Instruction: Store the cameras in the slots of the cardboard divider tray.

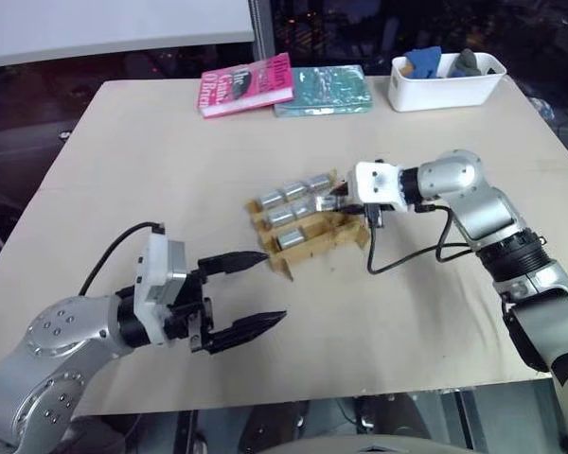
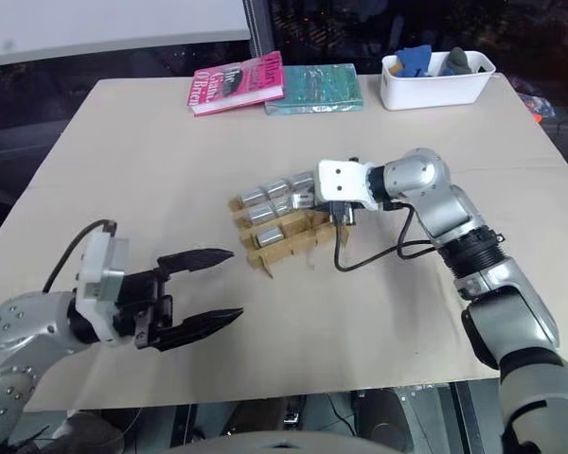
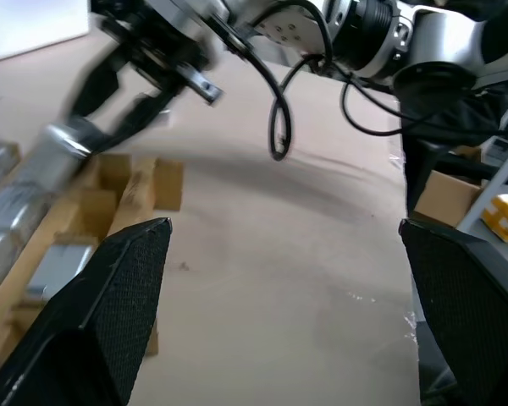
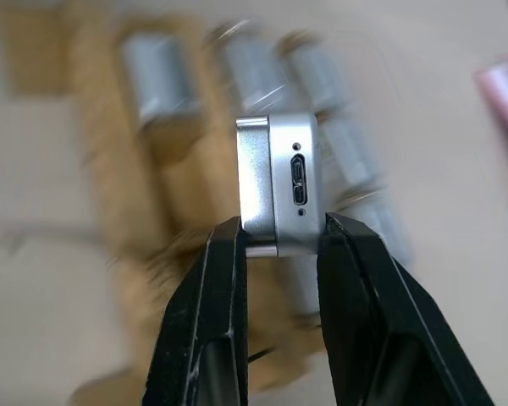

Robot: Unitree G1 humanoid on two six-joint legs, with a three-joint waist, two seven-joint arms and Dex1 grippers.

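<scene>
Head view: right gripper (image 1: pixel 339 200) at frame centre over the cardboard divider tray (image 1: pixel 308 241), fingers clamped on a camera (image 4: pixel 278 182) to slot it.

L wrist view: left gripper (image 3: pixel 284 279) fingers wide apart, empty, waiting.

R wrist view: camera pinched by its sides, port visible.

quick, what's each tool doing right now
Left tool: open, holding nothing.
Right tool: shut on a camera, over the cardboard tray.
</scene>
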